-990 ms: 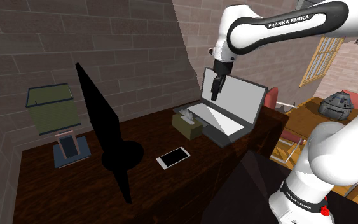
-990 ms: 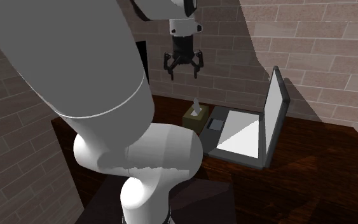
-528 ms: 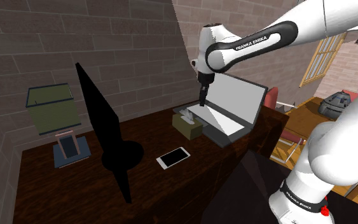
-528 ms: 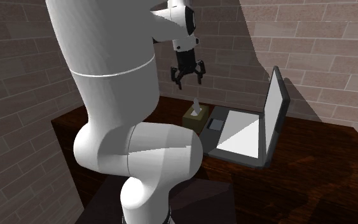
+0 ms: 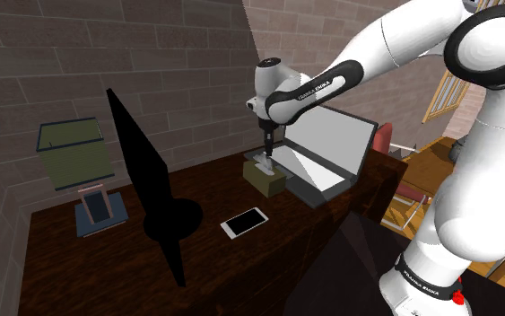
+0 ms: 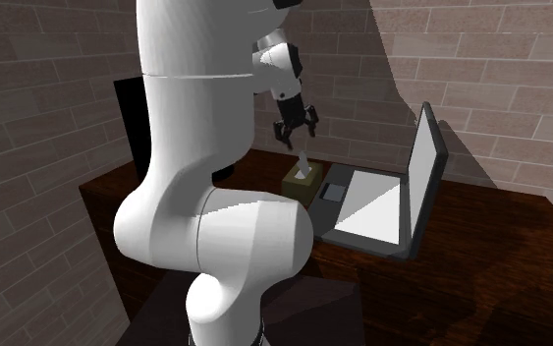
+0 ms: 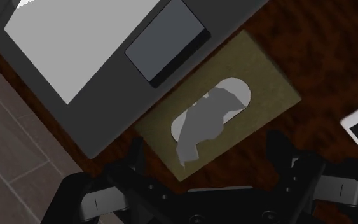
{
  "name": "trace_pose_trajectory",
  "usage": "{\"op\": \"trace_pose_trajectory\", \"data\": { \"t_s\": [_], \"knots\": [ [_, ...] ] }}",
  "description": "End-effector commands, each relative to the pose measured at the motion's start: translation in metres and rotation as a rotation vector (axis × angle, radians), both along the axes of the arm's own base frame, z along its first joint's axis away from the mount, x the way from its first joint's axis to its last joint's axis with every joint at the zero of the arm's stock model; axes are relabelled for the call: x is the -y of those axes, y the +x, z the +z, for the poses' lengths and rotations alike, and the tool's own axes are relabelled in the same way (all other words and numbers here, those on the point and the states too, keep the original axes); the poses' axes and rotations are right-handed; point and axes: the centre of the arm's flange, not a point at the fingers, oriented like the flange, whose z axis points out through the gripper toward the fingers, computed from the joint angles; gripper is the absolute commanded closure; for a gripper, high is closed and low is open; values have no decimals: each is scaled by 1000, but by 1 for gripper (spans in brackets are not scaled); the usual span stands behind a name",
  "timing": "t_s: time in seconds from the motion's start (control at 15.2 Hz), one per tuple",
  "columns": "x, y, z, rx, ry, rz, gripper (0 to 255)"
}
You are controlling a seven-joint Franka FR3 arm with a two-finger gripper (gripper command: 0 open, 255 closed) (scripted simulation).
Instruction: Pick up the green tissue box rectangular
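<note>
Item: green tissue box (image 5: pixel 266 177), white tissue protruding; it stands toward the far edge of the dark surface (image 5: pixel 107 260), just beside the open laptop (image 5: pixel 326 148); jaws apart, hovering directly above the box, touching nothing; step, as we judge it: approach before the grasp; next, we expect: square the jaws to the box's long sides, lower, close.

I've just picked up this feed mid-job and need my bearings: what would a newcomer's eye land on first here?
The big white arm sweeps in over the dark table, its open gripper hanging over the olive-green tissue box, which has a white tissue poking out of it. An open grey laptop sits right beside the box. A flat black monitor stands toward the shoulder view's left.
</note>
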Motion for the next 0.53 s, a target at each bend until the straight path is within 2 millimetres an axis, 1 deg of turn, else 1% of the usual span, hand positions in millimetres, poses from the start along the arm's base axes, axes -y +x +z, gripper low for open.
{"op": "trace_pose_trajectory", "data": {
  "t_s": [0.0, 0.2, 0.26, 0.46],
  "knots": [
    [-6, 19, -17, -1, -39, 53, 0],
    [-11, 47, -42, -2, -96, 129, 0],
    [-11, 49, -43, -2, -99, 132, 0],
    [-11, 49, -59, -2, -99, 132, 0]
  ]
}}
